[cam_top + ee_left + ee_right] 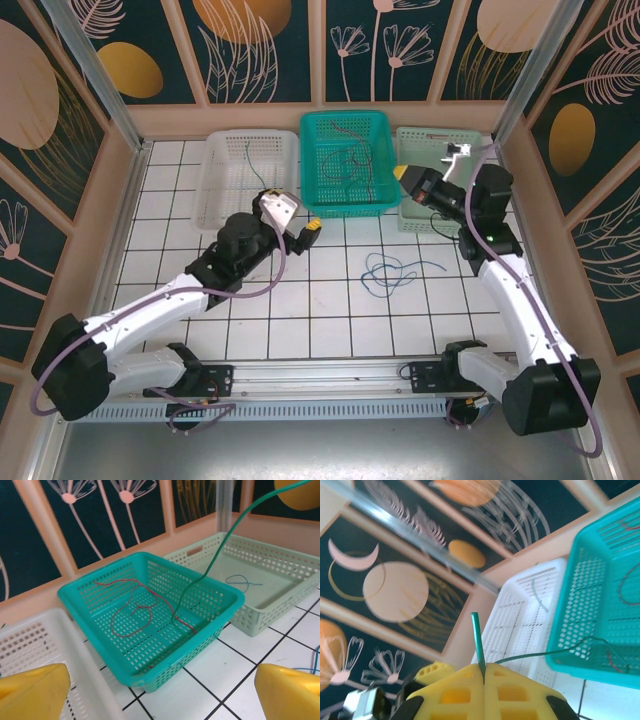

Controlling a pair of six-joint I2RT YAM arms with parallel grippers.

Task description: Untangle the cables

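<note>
Extraction: I am pinching green cable [477,640] in closed right gripper [484,672] at lower centre, left gripper [160,692] gaping; next, probably, lifting it clear of red cable [113,620].

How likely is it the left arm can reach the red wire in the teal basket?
Probably yes: the left gripper is open just before the teal basket, its top uncovered. The green wire hanging from the right gripper drops beside the red wire.
</note>
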